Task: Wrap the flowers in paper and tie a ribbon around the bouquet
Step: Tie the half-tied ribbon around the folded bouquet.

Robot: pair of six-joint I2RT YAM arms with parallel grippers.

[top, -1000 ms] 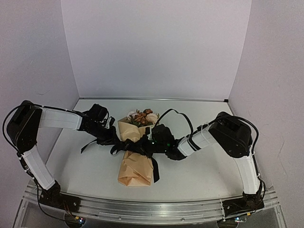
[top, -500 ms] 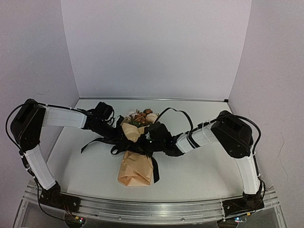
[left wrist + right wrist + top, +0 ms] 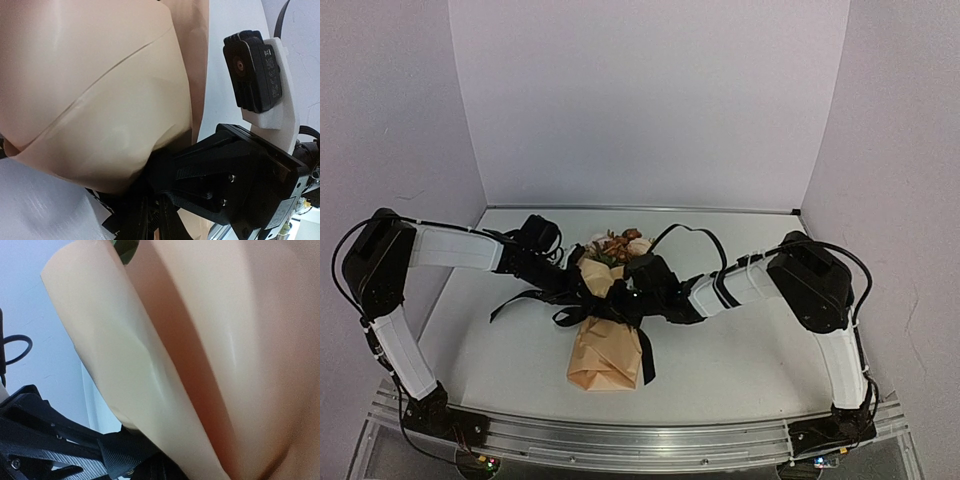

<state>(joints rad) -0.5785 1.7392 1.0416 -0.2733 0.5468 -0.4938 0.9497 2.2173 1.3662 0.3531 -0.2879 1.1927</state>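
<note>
The bouquet (image 3: 605,345) lies in the middle of the table, a tan paper (image 3: 100,100) wrap with its broad, squared end toward me. The flowers (image 3: 620,245), cream and orange-brown, show at its far end. The black ribbon (image 3: 647,360) crosses the wrap's waist, with loose tails trailing left and toward me. My left gripper (image 3: 585,297) presses in from the left and looks shut on the ribbon (image 3: 125,220). My right gripper (image 3: 625,303) comes from the right, shut on the ribbon (image 3: 125,452) against the paper (image 3: 200,340). The two grippers almost touch.
White walls close in the table (image 3: 740,350) at the back and on both sides. A black cable (image 3: 685,235) loops above the right wrist. A metal rail (image 3: 640,440) carrying both arm bases runs along the near edge.
Both grippers have drawn in toward the bouquet's waist, the left one moving right and the right one moving left. The ribbon tails have shifted slightly. The bouquet stays in place.
</note>
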